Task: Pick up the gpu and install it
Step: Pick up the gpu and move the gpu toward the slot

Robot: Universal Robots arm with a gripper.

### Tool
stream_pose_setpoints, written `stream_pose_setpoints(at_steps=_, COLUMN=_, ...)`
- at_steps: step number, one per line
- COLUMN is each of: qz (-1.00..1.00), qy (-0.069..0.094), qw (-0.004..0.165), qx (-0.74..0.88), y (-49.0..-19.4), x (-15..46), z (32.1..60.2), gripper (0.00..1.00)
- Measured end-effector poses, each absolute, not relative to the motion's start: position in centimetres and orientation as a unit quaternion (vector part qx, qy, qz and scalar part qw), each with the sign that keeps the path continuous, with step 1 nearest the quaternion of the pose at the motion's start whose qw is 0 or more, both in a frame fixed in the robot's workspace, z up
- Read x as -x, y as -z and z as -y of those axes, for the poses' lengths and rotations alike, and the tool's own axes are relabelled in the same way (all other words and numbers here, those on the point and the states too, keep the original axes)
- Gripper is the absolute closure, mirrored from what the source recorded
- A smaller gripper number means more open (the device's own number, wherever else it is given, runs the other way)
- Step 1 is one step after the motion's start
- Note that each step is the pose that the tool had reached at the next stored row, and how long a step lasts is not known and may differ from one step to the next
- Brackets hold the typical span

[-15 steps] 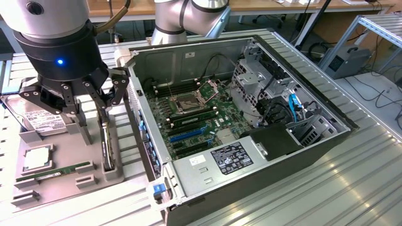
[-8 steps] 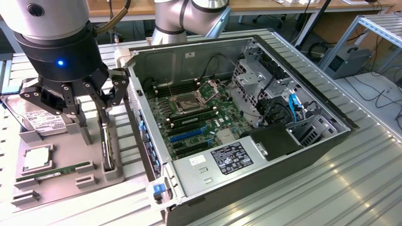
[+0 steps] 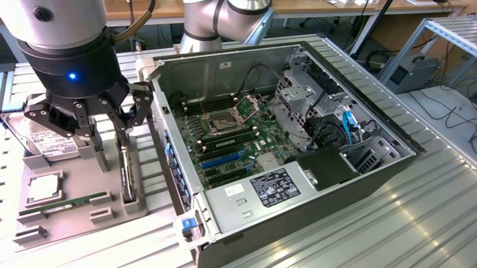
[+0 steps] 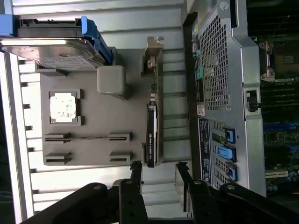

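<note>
The gpu [image 3: 128, 173] is a thin dark card standing on edge in a slot of the grey holder tray [image 3: 75, 226], just beside the open computer case [image 3: 358, 184]. In the wrist view the gpu [image 4: 152, 126] shows its pale metal bracket at the end away from the fingers. My gripper [image 3: 100, 125] hangs open above the tray, over the card's far end and apart from it. Its black fingers [image 4: 136, 173] stand on either side of the card's line, nothing between them.
The tray [image 4: 93, 154] also holds a silver hard drive [image 3: 44, 142], a CPU chip [image 3: 43, 187], a green memory stick [image 3: 63, 205] and a grey post [image 4: 111, 79]. Inside the case lies the motherboard [image 3: 231, 139] with blue slots [image 3: 220, 162]. The case's rear wall [image 4: 219, 93] stands close beside the gpu.
</note>
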State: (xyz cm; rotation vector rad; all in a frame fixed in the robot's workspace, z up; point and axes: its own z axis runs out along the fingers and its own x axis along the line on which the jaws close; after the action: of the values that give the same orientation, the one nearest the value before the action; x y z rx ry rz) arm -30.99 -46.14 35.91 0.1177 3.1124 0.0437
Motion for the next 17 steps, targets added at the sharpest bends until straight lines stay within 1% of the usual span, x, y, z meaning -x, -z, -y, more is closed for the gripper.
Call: stream_pose_setpoints(at_steps=17, qz=-0.999, qy=-0.014, qw=0.013, qx=-0.038, y=-35.25, x=31.00, z=46.16, gripper=0.58)
